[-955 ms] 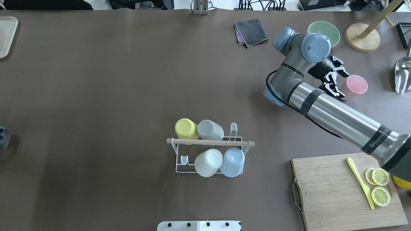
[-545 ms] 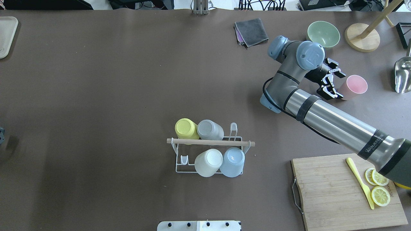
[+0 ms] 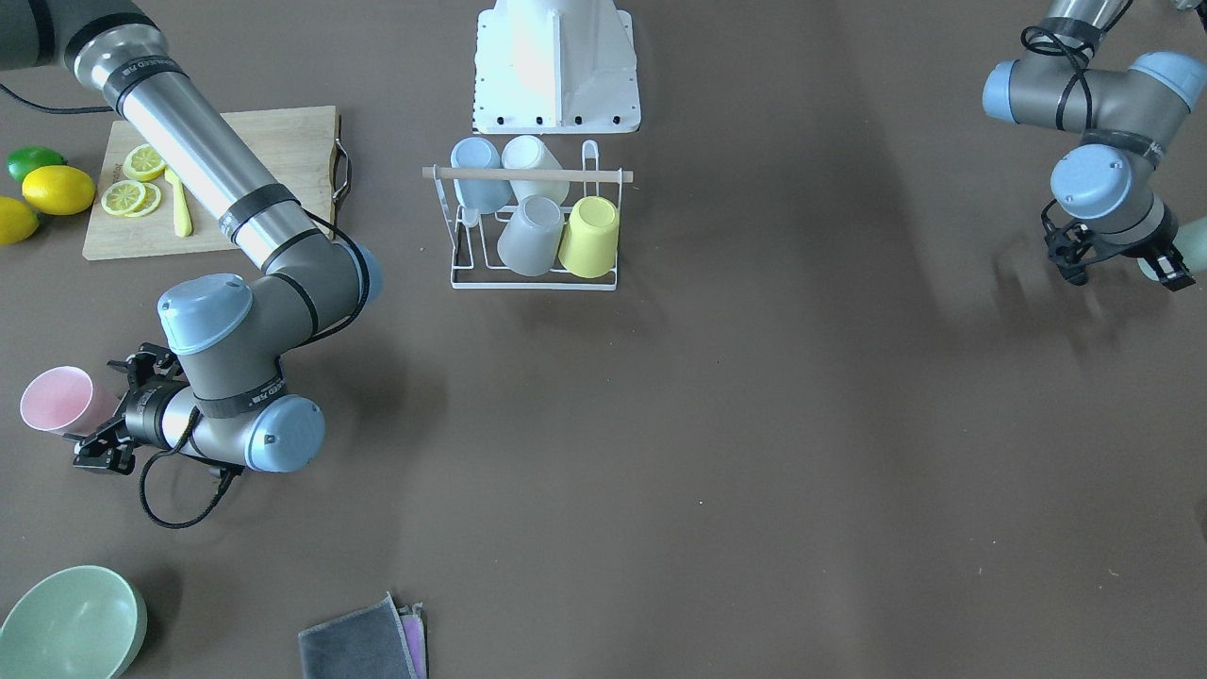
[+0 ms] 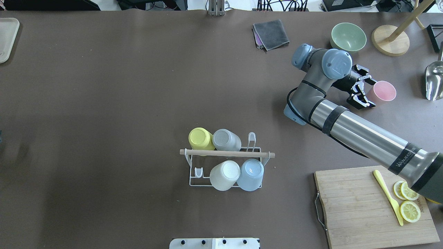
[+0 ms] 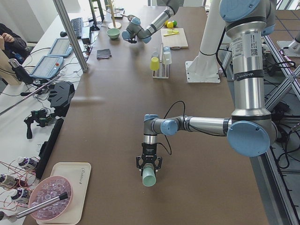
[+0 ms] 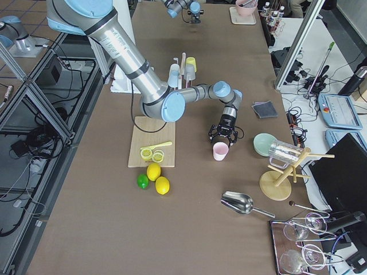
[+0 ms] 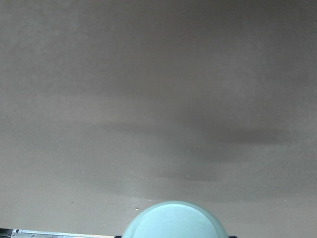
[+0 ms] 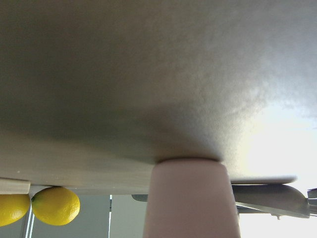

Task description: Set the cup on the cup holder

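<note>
The cup holder (image 4: 226, 154) is a white wire rack with a wooden rod, at the table's middle (image 3: 528, 174). It bears a yellow, a grey, a white and a blue cup upside down. One prong (image 4: 252, 137) at the far right and one (image 4: 198, 172) at the near left are bare. A pink cup (image 4: 382, 91) stands upright at the far right (image 3: 55, 401). My right gripper (image 4: 364, 90) lies level and open, its fingers on either side of the cup's lower part. My left gripper (image 3: 1169, 264) is shut on a mint cup (image 5: 149, 177), low at the table's left end.
A green bowl (image 4: 348, 36), a grey cloth (image 4: 271, 34), a wooden stand (image 4: 391, 39) and a metal scoop (image 4: 434, 81) lie around the pink cup. A cutting board (image 4: 360, 207) with lemon slices and a yellow knife lies at the near right.
My right gripper has moved closer to the pink cup, so its fingers now reach along the cup's sides. My left gripper has slid out of the overhead view at the left edge.
</note>
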Action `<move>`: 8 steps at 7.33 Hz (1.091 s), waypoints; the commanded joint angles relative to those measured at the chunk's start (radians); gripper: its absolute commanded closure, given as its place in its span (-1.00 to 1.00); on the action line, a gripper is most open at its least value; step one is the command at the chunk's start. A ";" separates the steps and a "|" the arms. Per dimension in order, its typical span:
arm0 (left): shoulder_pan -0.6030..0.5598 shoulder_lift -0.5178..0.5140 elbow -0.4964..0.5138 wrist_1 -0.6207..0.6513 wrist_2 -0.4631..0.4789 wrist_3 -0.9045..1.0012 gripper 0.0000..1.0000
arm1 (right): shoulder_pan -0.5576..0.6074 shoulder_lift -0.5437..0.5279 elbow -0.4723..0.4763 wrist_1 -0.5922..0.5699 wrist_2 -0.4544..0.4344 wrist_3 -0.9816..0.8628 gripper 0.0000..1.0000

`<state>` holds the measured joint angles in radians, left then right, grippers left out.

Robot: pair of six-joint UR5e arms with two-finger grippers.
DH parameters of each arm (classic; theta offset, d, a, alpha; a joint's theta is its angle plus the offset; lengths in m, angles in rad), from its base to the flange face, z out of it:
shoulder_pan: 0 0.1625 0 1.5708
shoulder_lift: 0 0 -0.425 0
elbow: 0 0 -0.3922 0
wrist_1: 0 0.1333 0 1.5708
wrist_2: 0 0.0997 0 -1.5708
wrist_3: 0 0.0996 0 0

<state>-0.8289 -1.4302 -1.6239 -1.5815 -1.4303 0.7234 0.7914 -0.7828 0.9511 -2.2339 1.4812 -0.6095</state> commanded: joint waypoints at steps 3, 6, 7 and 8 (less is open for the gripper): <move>-0.108 -0.134 -0.094 0.005 -0.012 -0.002 0.64 | 0.006 -0.027 0.011 0.006 -0.007 -0.021 -1.00; -0.107 -0.145 -0.250 0.002 -0.012 -0.013 0.64 | 0.008 -0.035 0.012 0.017 -0.025 -0.033 -1.00; -0.107 -0.147 -0.286 0.002 -0.012 -0.013 0.65 | 0.008 -0.035 0.020 0.017 -0.027 -0.042 -0.82; -0.110 -0.154 -0.312 -0.021 -0.012 -0.050 0.74 | 0.009 -0.048 0.043 0.017 -0.027 -0.047 -0.46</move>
<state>-0.9369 -1.5778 -1.8969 -1.5853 -1.4420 0.7014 0.7995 -0.8206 0.9736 -2.2168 1.4554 -0.6493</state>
